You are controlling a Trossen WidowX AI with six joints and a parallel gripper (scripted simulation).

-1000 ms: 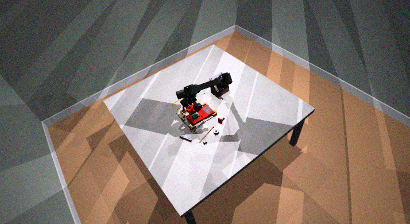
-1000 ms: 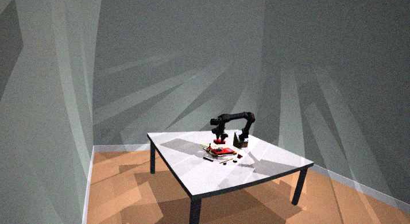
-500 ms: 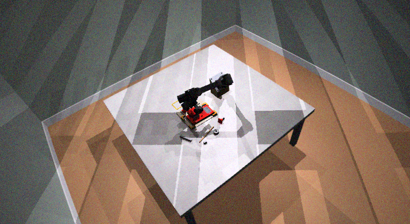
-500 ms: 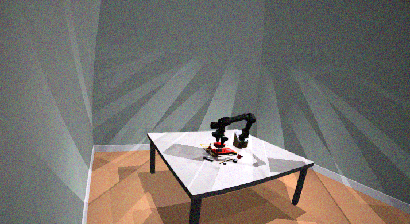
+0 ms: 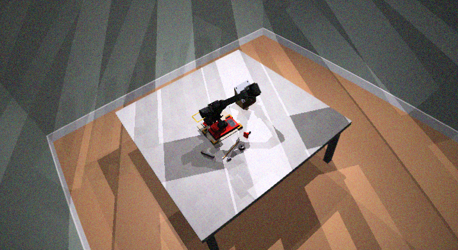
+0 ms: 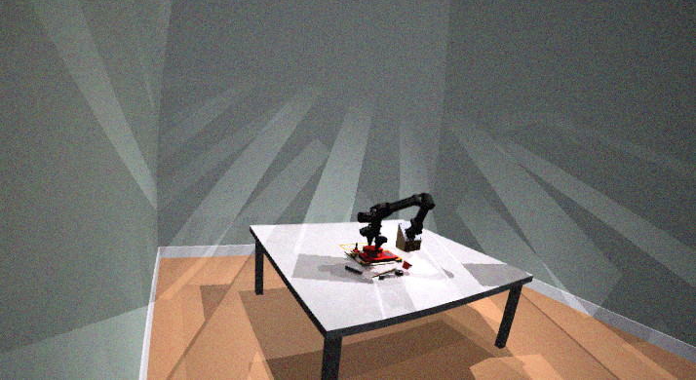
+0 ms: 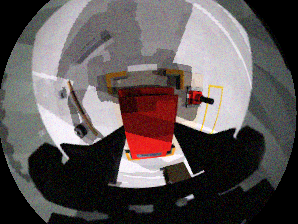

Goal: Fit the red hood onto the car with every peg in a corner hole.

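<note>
My gripper (image 5: 221,125) (image 6: 374,245) (image 7: 149,125) is shut on the red hood (image 5: 217,131) (image 6: 371,251) (image 7: 150,117), with a finger at each side. The hood is low over the engine end of the red car chassis (image 5: 237,124) (image 6: 388,256), roughly in line with it in the wrist view. The chassis sits in the jig, whose yellow-and-black corners (image 5: 214,141) (image 7: 182,77) show around it. The pegs, engine block and corner holes are hidden, and I cannot tell whether the hood lies flat on the deck.
A red clamp with a black knob (image 7: 195,97) stands beside the jig, near a yellow outline (image 7: 215,86). A black bar (image 5: 207,154), a wooden stick (image 5: 231,149), a dark wheel (image 5: 241,147), a small nut (image 5: 228,159) and a red piece (image 5: 246,134) lie nearby. A brown box (image 6: 407,240) stands by the arm's base.
</note>
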